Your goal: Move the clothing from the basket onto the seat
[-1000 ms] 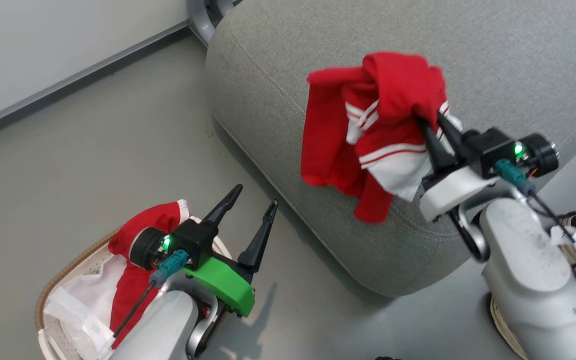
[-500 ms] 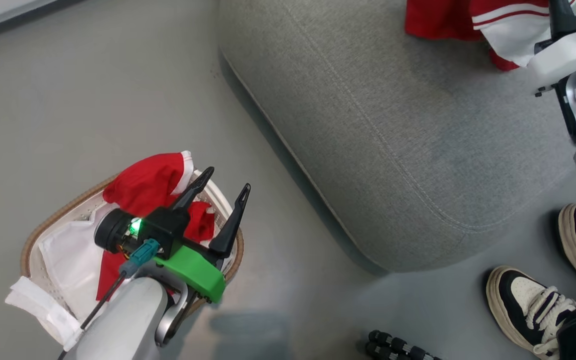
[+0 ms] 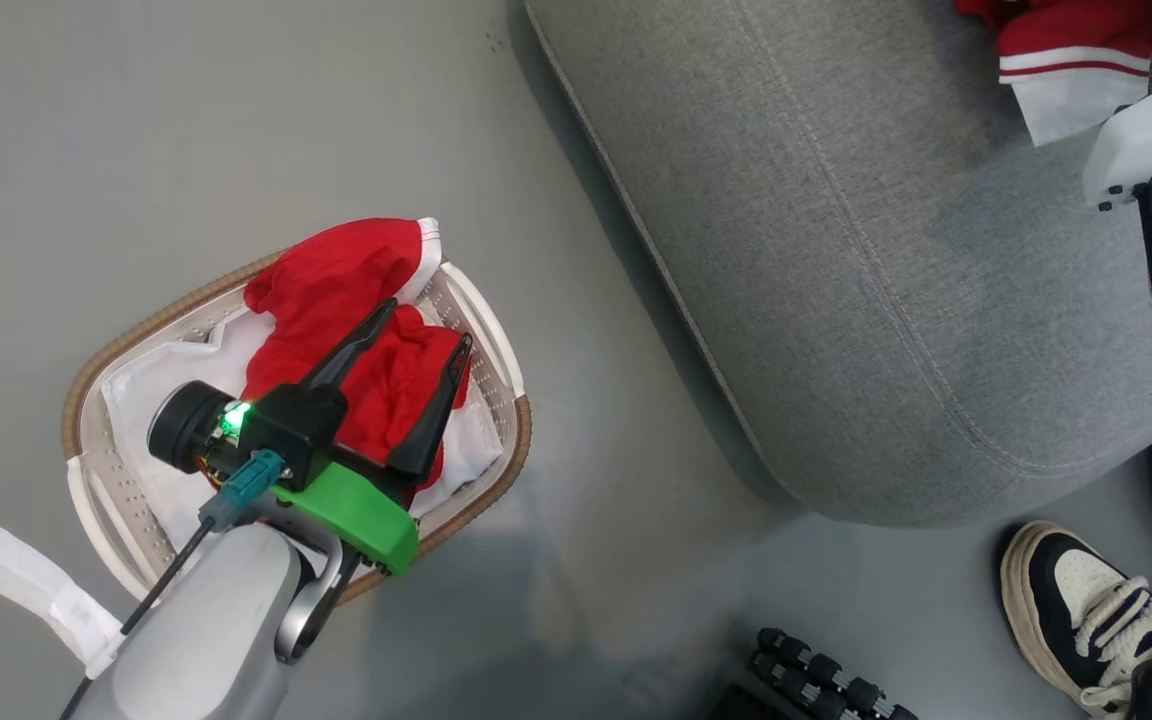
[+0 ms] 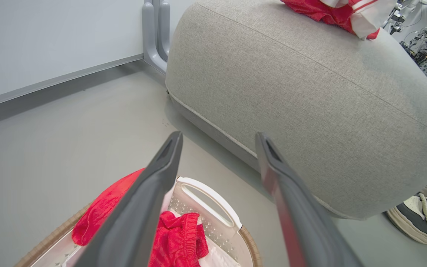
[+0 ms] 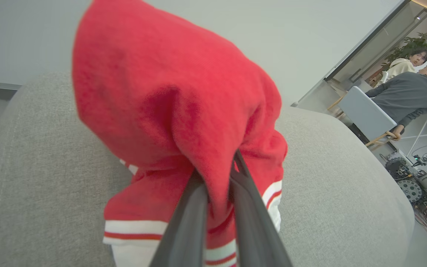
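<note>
The basket [image 3: 496, 340] stands on the floor at the lower left with one red piece of clothing [image 3: 356, 300] bunched inside it. My left gripper [image 3: 425, 325] hovers just above that garment with its jaws wide open and nothing between them. In the left wrist view the left gripper [image 4: 219, 137] points over the basket's white handle [image 4: 213, 193] toward the seat [image 4: 310, 92]. My right gripper [image 5: 217, 174] is shut on the other piece, the red clothing with a white striped band [image 5: 169, 92]. It hangs over the seat [image 3: 836, 250], its hem [image 3: 1066, 70] down on the cushion.
A white liner sheet [image 3: 156, 400] lies in the basket, and a white strip [image 3: 36, 590] trails onto the floor. A person's shoe [image 3: 1076, 600] stands by the seat's near corner beside a black ribbed object [image 3: 816, 680]. People [image 5: 406, 92] sit far behind.
The head camera has swung down and left, shifting the whole picture. My open left gripper has come back from past the basket's rim to over the red garment. The right gripper keeps its hold.
</note>
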{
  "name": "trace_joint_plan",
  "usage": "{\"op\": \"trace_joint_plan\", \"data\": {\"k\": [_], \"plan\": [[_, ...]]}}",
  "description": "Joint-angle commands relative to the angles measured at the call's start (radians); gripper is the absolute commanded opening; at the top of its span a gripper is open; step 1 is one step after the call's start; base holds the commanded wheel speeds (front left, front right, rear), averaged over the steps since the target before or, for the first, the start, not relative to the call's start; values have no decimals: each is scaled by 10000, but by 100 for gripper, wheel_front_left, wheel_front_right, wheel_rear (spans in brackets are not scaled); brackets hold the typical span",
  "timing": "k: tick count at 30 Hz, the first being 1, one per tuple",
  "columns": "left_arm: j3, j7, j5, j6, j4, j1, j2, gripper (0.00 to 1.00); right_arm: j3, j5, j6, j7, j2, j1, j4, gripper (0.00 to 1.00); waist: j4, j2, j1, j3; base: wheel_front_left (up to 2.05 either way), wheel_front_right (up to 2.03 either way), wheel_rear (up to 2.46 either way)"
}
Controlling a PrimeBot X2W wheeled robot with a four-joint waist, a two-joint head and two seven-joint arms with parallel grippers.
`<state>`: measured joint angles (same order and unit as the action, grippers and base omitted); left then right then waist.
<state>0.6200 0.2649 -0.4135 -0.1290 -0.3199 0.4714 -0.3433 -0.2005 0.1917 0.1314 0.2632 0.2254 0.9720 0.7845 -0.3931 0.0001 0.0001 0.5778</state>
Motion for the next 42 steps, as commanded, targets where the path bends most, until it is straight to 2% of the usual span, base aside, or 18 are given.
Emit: {"op": "trace_joint_plan", "data": {"k": [1, 4, 5, 6, 7, 8, 16, 22, 29, 42], "plan": [[-66, -7, -26, -30, 30, 175, -110, 100, -297, 212, -14, 21, -91, -186, 138, 0, 286, -1, -1, 275, 0, 0, 0], [-132, -7, -48, -30, 3, 155, -144, 100, -921, 579, -14, 21, -322, -353, 464, 2, 383, -1, -1, 300, 0, 0, 0], [-148, -7, -35, -30, -19, 147, -148, 100, -1056, 684, -14, 23, -369, -370, 492, 31, 407, -1, -1, 290, 0, 0, 0], [-185, -7, -48, -30, -52, 121, -131, 100, -1249, 774, -14, 21, -446, -438, 495, 48, 438, -1, -1, 254, 0, 0, 0], [-210, -7, -46, -30, -76, 93, -127, 100, -1391, 820, -14, 21, -526, -531, 494, 87, 455, -1, -1, 214, 0, 0, 0], [-262, -7, -54, -30, -120, 44, -109, 100, -1537, 882, -14, 21, -609, -666, 455, 100, 472, -1, -1, 138, 0, 0, 0], [-860, -7, 26, -30, -443, -377, 253, 100, -1940, 651, -14, 21, -955, -1908, -343, 100, 644, -1, -1, -729, 0, 0, 0], [-1779, -7, 241, -21, -600, -905, 633, 100, -1615, 36, -14, 21, -1021, -3141, -1067, 100, 852, -1, -1, -1514, 0, 0, 0], [-2900, -7, 671, -24, -661, -1531, 1095, 100, -546, -802, -14, 20, -1150, -4303, -1883, 100, 1338, -1, -1, -2254, 0, 0, 0], [-4817, -7, 1285, -28, -787, -2361, 1819, 100, 1796, -1784, -14, 21, -1508, -5068, -2938, 100, 2702, -1, -1, -3086, 0, 0, 0]]}}
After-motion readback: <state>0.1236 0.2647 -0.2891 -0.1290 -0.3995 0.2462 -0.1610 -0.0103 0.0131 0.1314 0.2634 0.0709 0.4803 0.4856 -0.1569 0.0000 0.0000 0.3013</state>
